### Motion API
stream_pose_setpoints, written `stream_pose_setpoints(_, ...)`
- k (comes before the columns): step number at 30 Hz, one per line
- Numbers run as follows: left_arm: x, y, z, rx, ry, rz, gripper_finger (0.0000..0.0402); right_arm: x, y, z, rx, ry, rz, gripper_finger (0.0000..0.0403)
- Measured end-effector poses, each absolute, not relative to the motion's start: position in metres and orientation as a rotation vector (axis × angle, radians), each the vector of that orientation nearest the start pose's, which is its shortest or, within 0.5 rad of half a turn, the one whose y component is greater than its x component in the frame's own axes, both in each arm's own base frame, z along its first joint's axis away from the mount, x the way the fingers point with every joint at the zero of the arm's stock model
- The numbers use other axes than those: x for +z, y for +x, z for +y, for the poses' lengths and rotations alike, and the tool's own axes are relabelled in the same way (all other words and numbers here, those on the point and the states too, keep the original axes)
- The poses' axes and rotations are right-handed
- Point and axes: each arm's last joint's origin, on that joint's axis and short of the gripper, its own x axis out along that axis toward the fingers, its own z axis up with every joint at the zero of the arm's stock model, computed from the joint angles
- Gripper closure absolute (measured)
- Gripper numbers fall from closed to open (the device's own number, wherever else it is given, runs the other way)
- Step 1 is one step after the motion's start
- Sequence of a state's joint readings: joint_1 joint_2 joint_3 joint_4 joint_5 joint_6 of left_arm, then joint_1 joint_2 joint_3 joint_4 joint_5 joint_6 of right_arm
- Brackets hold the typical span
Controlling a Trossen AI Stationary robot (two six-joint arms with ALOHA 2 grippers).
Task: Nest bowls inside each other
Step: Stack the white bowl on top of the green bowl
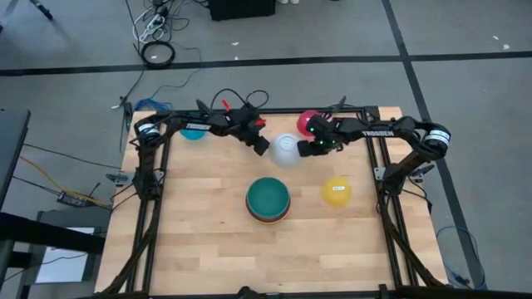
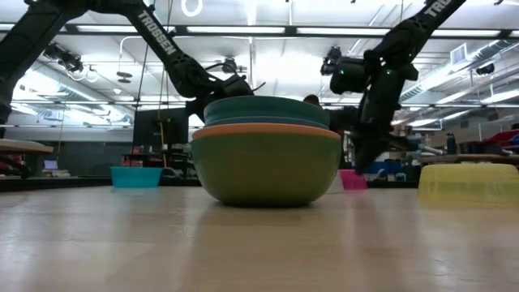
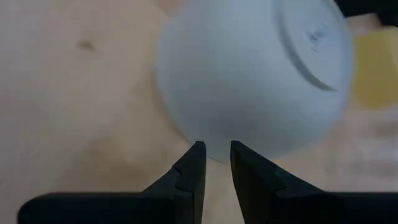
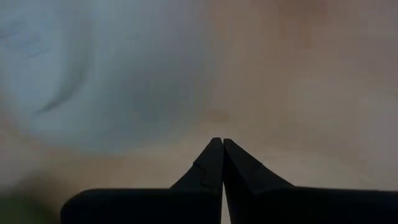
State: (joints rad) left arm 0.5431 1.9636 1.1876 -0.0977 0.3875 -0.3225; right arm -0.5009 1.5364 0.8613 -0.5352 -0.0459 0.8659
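A white bowl point(image 1: 286, 150) sits bottom up in the far middle of the table, its foot ring point(image 3: 318, 43) facing my left wrist camera. My left gripper point(image 1: 264, 146) is at its left side, closed to a narrow gap just short of its edge. My right gripper point(image 1: 314, 149) hovers shut just right of the white bowl point(image 4: 81, 74), touching nothing. Nearer, a green bowl point(image 2: 266, 166) rests on the table with an orange one and a teal one point(image 1: 268, 196) nested in it. A yellow bowl point(image 1: 336, 191) lies bottom up at the right, and a red bowl point(image 1: 308, 121) is at the far edge. My left gripper has the white bowl's edge point(image 3: 214, 149) just beyond its two fingertips point(image 3: 198, 158), which slant down from the table's far left. The bowl is bottom up. It rests on the table.
A small teal bowl point(image 1: 193, 133) stands at the far left, under my left arm. The black frame rails point(image 1: 158, 191) run along both sides of the table. The near half of the wooden top point(image 1: 266, 257) is bare.
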Motion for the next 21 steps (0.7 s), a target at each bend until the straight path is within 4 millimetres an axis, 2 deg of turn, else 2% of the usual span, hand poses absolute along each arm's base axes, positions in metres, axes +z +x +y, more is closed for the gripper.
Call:
stream_pose_setpoints(6, 0.154, 0.353, 0.203, 0.352, -0.659, 0.732, 0.0318, 0.171, 0.228, -0.151, -0.977, 1.137, 0.907, 0.0403)
stream_pose_setpoints(11, 0.155, 0.360, 0.208, 0.367, -0.681, 0.731, 0.0318, 0.170, 0.226, -0.157, -0.969, 1.171, 0.889, 0.0403)
stream_pose_setpoints(16, 0.139, 0.372, 0.210, 0.329, -0.735, 0.825, 0.0318, 0.153, 0.238, -0.166, -0.928, 1.215, 0.930, 0.0403)
stream_pose_setpoints(21, 0.143, 0.374, 0.208, 0.291, -0.735, 0.822, 0.0318, 0.138, 0.262, -0.176, -0.898, 1.190, 1.030, 0.0403)
